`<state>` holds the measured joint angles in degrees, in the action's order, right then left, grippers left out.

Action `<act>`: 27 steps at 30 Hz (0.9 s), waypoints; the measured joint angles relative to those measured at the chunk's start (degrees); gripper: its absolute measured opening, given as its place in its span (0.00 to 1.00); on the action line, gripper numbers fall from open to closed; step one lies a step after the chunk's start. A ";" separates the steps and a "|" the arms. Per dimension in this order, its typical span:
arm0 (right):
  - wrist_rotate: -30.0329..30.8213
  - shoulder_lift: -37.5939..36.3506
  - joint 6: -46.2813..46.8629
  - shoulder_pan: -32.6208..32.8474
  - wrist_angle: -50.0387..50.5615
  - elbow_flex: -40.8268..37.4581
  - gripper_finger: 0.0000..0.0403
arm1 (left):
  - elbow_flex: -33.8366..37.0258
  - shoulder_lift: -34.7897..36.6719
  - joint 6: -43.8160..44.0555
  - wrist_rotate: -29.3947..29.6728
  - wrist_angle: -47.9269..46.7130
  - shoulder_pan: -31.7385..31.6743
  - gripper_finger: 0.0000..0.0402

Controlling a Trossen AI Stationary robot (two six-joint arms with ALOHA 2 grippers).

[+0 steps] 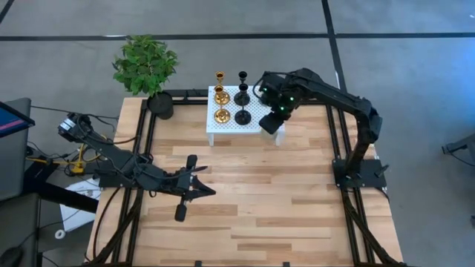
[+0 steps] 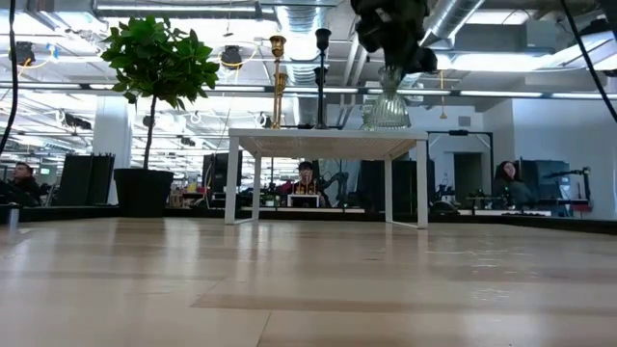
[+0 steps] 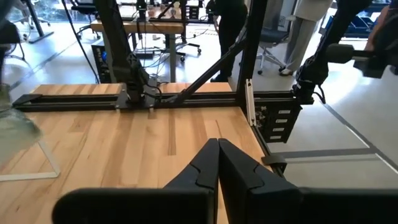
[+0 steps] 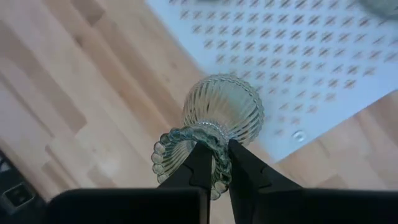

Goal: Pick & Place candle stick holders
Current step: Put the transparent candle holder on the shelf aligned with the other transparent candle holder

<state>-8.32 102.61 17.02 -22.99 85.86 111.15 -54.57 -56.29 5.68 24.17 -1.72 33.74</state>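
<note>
A white perforated stand sits at the table's far middle. On it stand two gold holders and two black holders, on their round bases. My right gripper is over the stand's right end, shut on a ribbed grey-green glass holder, which also shows in the low view. Whether its base touches the stand's top I cannot tell. My left gripper is shut and empty above the table's left middle. My right gripper pinches the glass holder's beaded top rim between its two fingers, one finger inside the rim and one outside. The fingers come from above, pointing down. The holder hangs upright below them, its wide base down, at the stand's top near its right front corner.
A black pot with a green plant stands at the table's far left corner, beside the stand. A black frame runs along the table's left, right and far edges. Bare wood lies in front of the stand. People sit beyond the table.
</note>
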 joint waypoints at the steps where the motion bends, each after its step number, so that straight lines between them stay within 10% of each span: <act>1: 0.39 0.04 -0.46 -0.41 -0.56 0.00 0.04 | 0.00 0.00 0.45 -0.01 -0.02 0.00 0.02; 27: 3.35 1.00 -3.51 -7.45 -6.45 0.12 0.04 | 0.00 0.00 0.80 0.01 -0.27 0.00 0.02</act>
<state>-4.97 103.61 13.51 -30.44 79.41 111.27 -54.57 -56.29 6.48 24.18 -1.99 33.74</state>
